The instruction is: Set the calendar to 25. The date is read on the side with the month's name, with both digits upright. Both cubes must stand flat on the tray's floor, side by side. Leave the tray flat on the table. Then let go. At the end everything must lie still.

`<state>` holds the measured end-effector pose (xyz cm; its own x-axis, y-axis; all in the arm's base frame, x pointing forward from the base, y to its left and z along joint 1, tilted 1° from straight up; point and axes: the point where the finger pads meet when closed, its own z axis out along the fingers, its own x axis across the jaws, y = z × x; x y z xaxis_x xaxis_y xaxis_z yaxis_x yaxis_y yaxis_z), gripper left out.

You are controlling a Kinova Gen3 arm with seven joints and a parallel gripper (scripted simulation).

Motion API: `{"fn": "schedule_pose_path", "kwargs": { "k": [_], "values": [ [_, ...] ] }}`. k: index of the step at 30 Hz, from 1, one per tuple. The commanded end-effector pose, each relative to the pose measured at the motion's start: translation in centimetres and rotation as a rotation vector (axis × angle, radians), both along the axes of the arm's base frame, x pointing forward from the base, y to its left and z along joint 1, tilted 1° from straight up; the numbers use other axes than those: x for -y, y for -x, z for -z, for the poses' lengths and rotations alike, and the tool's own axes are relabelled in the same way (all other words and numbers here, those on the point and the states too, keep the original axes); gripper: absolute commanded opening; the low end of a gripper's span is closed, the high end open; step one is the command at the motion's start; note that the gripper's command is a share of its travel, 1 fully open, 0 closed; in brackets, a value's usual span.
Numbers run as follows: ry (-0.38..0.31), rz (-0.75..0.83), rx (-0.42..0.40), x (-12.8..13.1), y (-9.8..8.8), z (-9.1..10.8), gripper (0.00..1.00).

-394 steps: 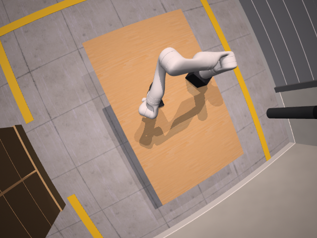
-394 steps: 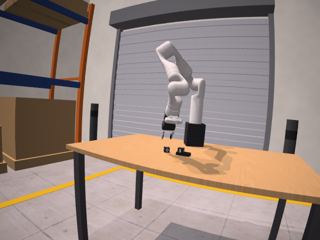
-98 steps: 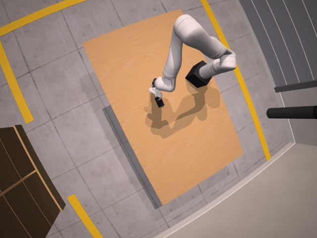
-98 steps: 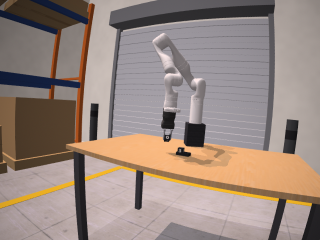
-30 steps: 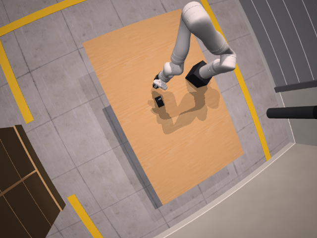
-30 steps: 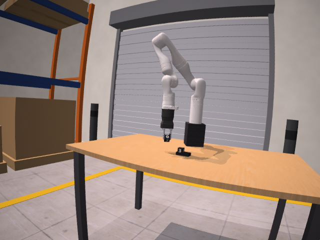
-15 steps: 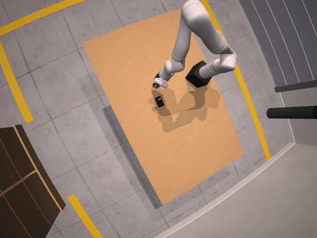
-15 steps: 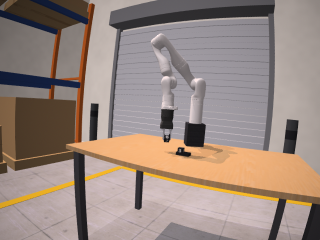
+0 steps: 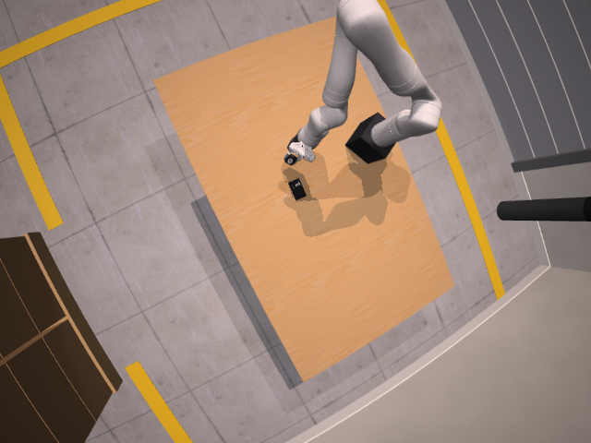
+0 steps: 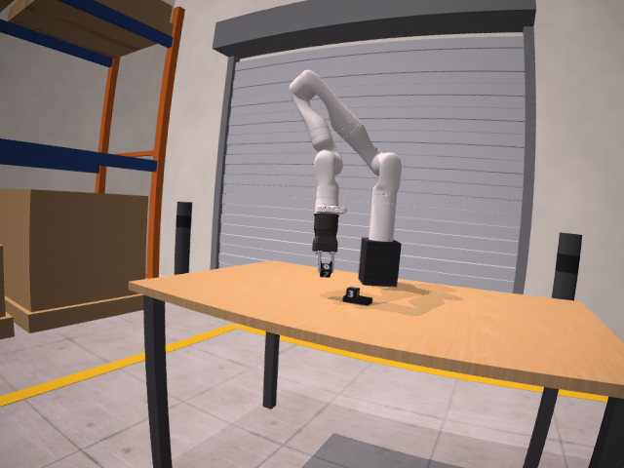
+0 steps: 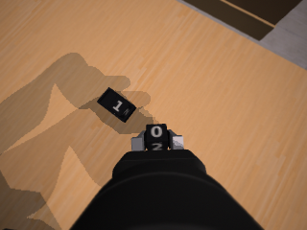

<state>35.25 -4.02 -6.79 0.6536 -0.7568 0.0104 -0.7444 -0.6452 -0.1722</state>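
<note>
Because its face must be changed, one cube (image 11: 156,135) is clamped in the tool (image 11: 157,142), lifted off the worktop (image 10: 453,332) just beside the tray (image 10: 359,299); a 0 faces the wrist camera, while the other cube (image 10: 352,292) stands in the tray, well short of reading 25

bright, even light; soft overlapping arm shadows on the table (image 9: 333,295); wide views bend at edges.

A black number cube (image 11: 156,136) hangs clamped in the tool (image 11: 157,142); its twin (image 10: 352,292) sits in the low black tray (image 10: 364,300), top apparently reading 1.
</note>
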Motion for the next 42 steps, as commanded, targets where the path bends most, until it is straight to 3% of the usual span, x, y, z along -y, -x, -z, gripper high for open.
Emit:
{"fn": "schedule_pose_path", "kwargs": {
  "k": [1, 22, 42],
  "values": [
    [-0.013, 0.017, 0.007, 0.31, 0.31, 0.10, 0.60],
    [-0.070, 0.022, 0.072, -0.31, -0.11, -0.49, 0.60],
    [-0.079, 0.022, 0.083, -0.42, -0.19, -0.61, 0.60]
  ]
}}
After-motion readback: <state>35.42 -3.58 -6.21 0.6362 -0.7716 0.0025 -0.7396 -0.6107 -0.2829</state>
